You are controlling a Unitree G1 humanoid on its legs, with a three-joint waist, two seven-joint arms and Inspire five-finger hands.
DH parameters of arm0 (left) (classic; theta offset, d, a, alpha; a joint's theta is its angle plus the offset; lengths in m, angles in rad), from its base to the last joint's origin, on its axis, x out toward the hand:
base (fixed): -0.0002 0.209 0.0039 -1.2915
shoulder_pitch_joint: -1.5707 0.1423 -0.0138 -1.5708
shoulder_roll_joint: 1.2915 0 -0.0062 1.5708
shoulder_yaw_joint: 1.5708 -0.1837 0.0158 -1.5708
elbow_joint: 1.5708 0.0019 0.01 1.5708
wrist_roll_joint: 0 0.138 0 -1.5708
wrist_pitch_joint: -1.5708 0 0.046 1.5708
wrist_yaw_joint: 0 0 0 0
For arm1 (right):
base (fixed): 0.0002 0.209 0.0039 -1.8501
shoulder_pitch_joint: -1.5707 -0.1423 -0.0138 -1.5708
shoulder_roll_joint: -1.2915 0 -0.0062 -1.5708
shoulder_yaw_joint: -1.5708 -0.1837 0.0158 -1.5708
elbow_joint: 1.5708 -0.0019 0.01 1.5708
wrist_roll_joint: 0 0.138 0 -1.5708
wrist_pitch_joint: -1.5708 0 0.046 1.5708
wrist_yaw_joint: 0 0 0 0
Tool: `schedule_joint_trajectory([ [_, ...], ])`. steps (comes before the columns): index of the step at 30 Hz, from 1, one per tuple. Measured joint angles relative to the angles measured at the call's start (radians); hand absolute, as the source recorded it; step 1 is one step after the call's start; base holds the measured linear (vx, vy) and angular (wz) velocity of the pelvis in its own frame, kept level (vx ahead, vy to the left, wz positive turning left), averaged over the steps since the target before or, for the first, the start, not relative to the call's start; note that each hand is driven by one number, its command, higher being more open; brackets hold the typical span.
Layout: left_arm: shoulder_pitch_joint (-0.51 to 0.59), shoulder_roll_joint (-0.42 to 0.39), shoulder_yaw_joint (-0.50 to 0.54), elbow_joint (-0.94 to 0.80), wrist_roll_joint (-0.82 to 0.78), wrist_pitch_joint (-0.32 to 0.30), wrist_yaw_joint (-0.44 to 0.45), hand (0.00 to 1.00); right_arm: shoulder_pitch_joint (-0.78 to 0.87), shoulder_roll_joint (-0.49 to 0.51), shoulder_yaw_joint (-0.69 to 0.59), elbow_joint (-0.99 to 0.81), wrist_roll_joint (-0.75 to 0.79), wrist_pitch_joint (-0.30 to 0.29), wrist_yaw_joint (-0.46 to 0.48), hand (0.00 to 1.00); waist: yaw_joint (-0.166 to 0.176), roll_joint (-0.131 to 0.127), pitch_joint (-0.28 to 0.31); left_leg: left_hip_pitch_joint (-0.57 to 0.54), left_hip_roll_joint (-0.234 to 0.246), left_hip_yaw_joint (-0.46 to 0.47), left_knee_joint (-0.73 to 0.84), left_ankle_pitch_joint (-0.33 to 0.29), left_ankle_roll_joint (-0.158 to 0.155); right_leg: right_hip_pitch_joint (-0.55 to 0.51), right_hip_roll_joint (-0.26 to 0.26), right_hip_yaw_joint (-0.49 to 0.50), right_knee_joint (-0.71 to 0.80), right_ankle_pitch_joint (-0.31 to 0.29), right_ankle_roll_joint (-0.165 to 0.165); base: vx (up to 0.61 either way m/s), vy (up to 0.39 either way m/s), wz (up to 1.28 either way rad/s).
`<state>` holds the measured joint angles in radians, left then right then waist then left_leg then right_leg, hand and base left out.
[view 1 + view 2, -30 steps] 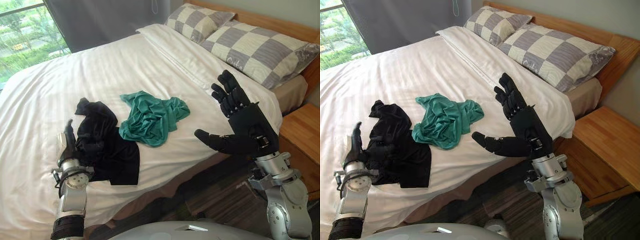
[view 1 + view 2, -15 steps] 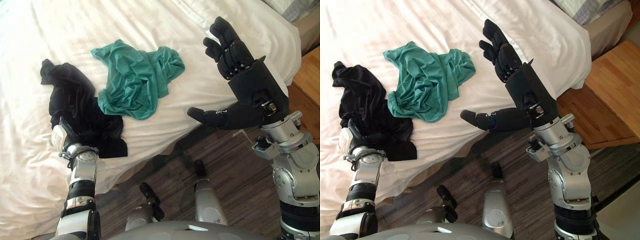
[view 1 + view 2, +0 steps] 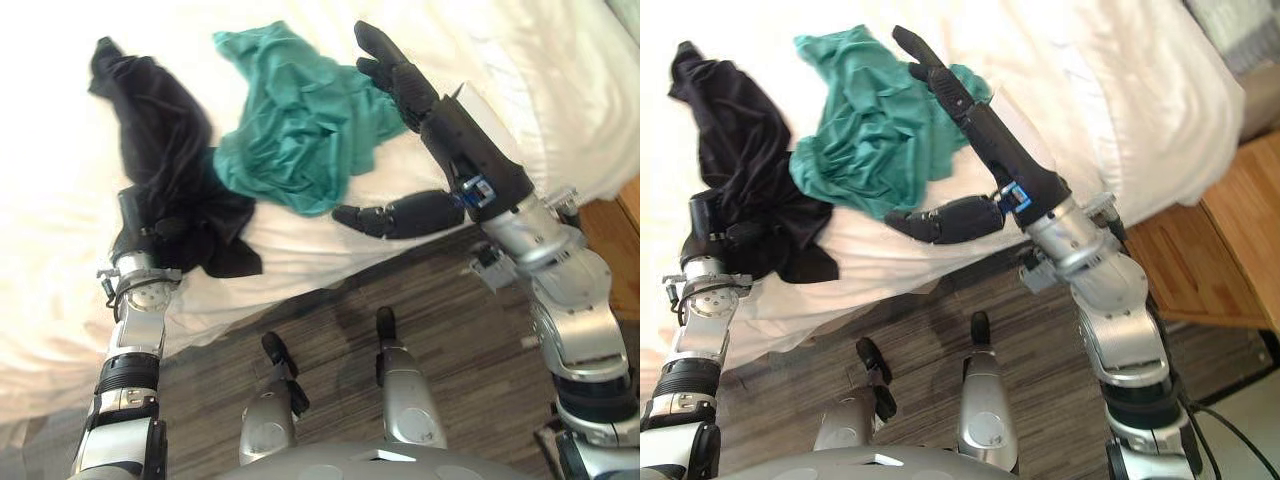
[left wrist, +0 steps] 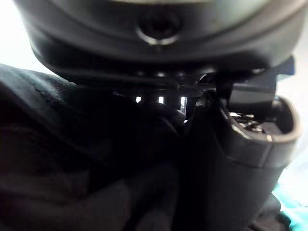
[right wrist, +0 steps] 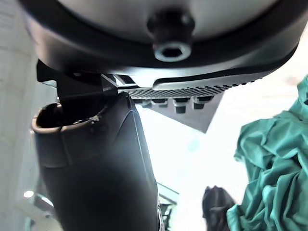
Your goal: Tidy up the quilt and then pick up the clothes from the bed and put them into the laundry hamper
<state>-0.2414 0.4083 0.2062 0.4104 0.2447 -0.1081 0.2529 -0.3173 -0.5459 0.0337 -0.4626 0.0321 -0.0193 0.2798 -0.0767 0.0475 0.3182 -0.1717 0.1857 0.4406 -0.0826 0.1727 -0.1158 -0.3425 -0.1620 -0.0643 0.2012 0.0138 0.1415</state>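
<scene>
The left hand (image 3: pixel 148 232) lies at the near edge of the bed, sunk into the near end of a crumpled black cloth garment (image 3: pixel 160 130). In the left wrist view dark folds crowd right up against the palm and thumb. The fingers are lost in the cloth, so I cannot tell whether they are closed on it or only resting in it. From this hand the black garment runs away across the white quilt (image 3: pixel 60 220) as a long, wrinkled strip.

Just beside that hand, toward the right arm, lies a crumpled teal-green cloth garment (image 3: pixel 295 130). Its near-left edge touches the black garment.

The right hand (image 3: pixel 455 145) is spread. Its fingers (image 3: pixel 940 80) are straight and held side by side, pointing away over the far side of the teal-green garment. Its thumb (image 3: pixel 395 215) juts out sideways above the bed's near edge. It holds nothing. It seems to be raised above the cloth rather than pressing on it, though the head views do not settle that. In the right wrist view the teal-green folds show past the palm.

Below both hands is a dark wood-plank floor (image 3: pixel 450 340). A light wooden nightstand (image 3: pixel 1230 220) stands beyond the right arm, beside the bed.
</scene>
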Motion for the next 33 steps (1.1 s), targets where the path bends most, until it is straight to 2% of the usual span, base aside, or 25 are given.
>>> schedule_joint_trajectory([
  [2,0.009,-0.001,-0.003,-0.055,-0.057,-0.026,-0.074,0.0,-0.049,-0.001,-0.002,0.113,-0.069,0.057,-0.033,1.0,0.013,-0.007,0.004,-0.012,-0.005,-0.046,0.0,0.002,0.003,0.031,-0.01,-0.045,-0.02,0.0,0.0,0.11,0.006,0.89],
  [3,0.011,-0.002,0.009,-0.159,-0.163,-0.038,-0.254,0.0,-0.115,-0.008,-0.029,0.332,-0.15,0.167,-0.072,1.0,0.045,-0.013,0.016,-0.038,-0.012,-0.125,0.002,0.007,0.01,0.068,-0.02,-0.108,-0.046,-0.005,-0.009,0.16,-0.015,1.04],
  [5,0.012,-0.003,0.02,-0.202,-0.213,0.004,-0.357,0.0,-0.133,-0.01,-0.048,0.431,-0.192,0.225,-0.085,1.0,0.061,-0.009,0.033,-0.039,-0.013,-0.169,0.008,0.007,0.01,0.094,-0.021,-0.134,-0.049,-0.01,-0.015,0.15,-0.032,0.7],
  [8,0.01,-0.002,0.065,-0.206,-0.248,0.006,-0.466,0.0,-0.177,-0.015,-0.064,0.546,-0.225,0.243,-0.101,1.0,0.071,-0.01,0.047,-0.055,-0.015,-0.203,0.018,0.007,0.01,0.111,-0.024,-0.176,-0.049,-0.026,-0.007,0.12,-0.064,0.37],
  [10,0.01,-0.001,0.088,-0.212,-0.258,0.003,-0.534,0.0,-0.244,-0.05,-0.065,0.638,-0.229,0.261,-0.102,1.0,0.082,-0.009,0.066,-0.066,-0.007,-0.231,0.045,0.006,0.011,0.13,-0.02,-0.198,-0.048,-0.029,-0.012,0.07,-0.064,0.34],
  [12,0.023,0.008,0.125,-0.171,-0.283,-0.006,-0.591,0.0,-0.332,-0.128,-0.069,0.748,-0.259,0.272,-0.101,1.0,0.112,-0.004,0.074,-0.075,-0.001,-0.248,0.065,0.006,0.012,0.143,-0.013,-0.208,-0.049,-0.036,-0.023,0.05,-0.067,0.24],
  [13,0.025,0.026,0.13,-0.143,-0.299,-0.028,-0.603,0.0,-0.4,-0.176,-0.069,0.846,-0.259,0.269,-0.094,0.0,0.131,0.006,0.079,-0.091,0.003,-0.261,0.071,0.006,0.012,0.142,-0.008,-0.217,-0.052,-0.04,-0.029,0.03,-0.055,0.26],
  [14,0.025,0.035,0.129,-0.136,-0.313,-0.043,-0.61,0.0,-0.433,-0.196,-0.069,0.895,-0.259,0.268,-0.09,0.0,0.138,0.012,0.082,-0.102,0.005,-0.268,0.075,0.006,0.012,0.142,-0.006,-0.229,-0.057,-0.041,-0.029,0.0,-0.046,0.34],
  [15,0.023,0.044,0.13,-0.125,-0.322,-0.08,-0.614,0.0,-0.501,-0.228,-0.064,0.991,-0.259,0.267,-0.086,0.0,0.16,0.031,0.092,-0.12,0.009,-0.284,0.074,0.006,0.012,0.139,0.002,-0.243,-0.07,-0.041,-0.03,-0.01,-0.027,0.27],
  [17,0.025,0.046,0.133,-0.109,-0.322,-0.124,-0.612,0.0,-0.53,-0.253,-0.064,1.046,-0.259,0.26,-0.075,0.0,0.177,0.041,0.098,-0.13,0.011,-0.289,0.064,0.007,0.011,0.135,0.006,-0.255,-0.083,-0.041,-0.03,-0.01,-0.007,0.15],
  [20,0.022,0.049,0.132,-0.099,-0.316,-0.163,-0.597,0.0,-0.53,-0.264,-0.065,1.074,-0.248,0.217,-0.089,0.0,0.178,0.041,0.098,-0.132,0.012,-0.293,0.055,0.007,0.01,0.128,0.008,-0.258,-0.083,-0.044,-0.034,-0.02,0.014,0.0],
  [23,0.018,0.049,0.13,-0.114,-0.289,-0.176,-0.544,0.0,-0.509,-0.226,-0.1,1.087,-0.194,0.174,-0.167,0.0,0.178,0.042,0.099,-0.13,0.012,-0.293,0.031,0.021,-0.001,0.118,0.009,-0.257,-0.082,-0.067,-0.029,-0.08,0.029,0.0],
  [25,0.02,0.049,0.126,-0.144,-0.275,-0.148,-0.518,0.0,-0.463,-0.181,-0.126,1.073,-0.129,0.133,-0.233,0.0,0.177,0.037,0.102,-0.113,0.015,-0.291,0.005,0.046,0.002,0.123,0.013,-0.256,-0.075,-0.068,-0.032,-0.08,0.01,0.01],
  [27,0.048,0.048,0.126,-0.219,-0.278,-0.08,-0.5,0.0,-0.348,-0.095,-0.182,1.003,-0.032,0.095,-0.303,0.0,0.174,0.019,0.11,-0.063,0.019,-0.277,0.001,0.047,0.002,0.162,0.015,-0.247,-0.072,-0.072,-0.037,-0.02,-0.011,-0.11],
  [30,0.104,0.041,0.127,-0.314,-0.291,0.011,-0.496,0.0,-0.185,0.031,-0.225,0.889,0.086,0.051,-0.344,0.0,0.17,-0.003,0.098,-0.022,0.018,-0.25,0.0,0.047,0.002,0.191,0.014,-0.227,-0.07,-0.076,-0.043,0.01,-0.009,-0.15],
  [31,0.131,0.014,0.127,-0.37,-0.315,0.051,-0.493,0.0,-0.111,0.099,-0.244,0.833,0.146,0.029,-0.357,0.0,0.163,-0.006,0.097,-0.001,0.018,-0.241,-0.001,0.046,0.002,0.211,0.015,-0.224,-0.073,-0.076,-0.043,0.02,-0.01,-0.06],
  [32,0.147,-0.01,0.128,-0.399,-0.33,0.065,-0.49,0.0,-0.075,0.136,-0.254,0.806,0.179,0.016,-0.359,0.0,0.157,-0.007,0.096,0.012,0.017,-0.237,-0.001,0.046,0.002,0.224,0.014,-0.224,-0.073,-0.076,-0.043,0.03,-0.001,-0.11],
  [33,0.209,-0.089,0.122,-0.486,-0.364,0.085,-0.474,0.0,0.026,0.243,-0.267,0.754,0.259,-0.026,-0.357,0.0,0.147,-0.022,0.084,0.049,0.014,-0.218,-0.001,0.046,0.002,0.255,0.012,-0.211,-0.075,-0.076,-0.043,0.02,0.007,-0.13],
])
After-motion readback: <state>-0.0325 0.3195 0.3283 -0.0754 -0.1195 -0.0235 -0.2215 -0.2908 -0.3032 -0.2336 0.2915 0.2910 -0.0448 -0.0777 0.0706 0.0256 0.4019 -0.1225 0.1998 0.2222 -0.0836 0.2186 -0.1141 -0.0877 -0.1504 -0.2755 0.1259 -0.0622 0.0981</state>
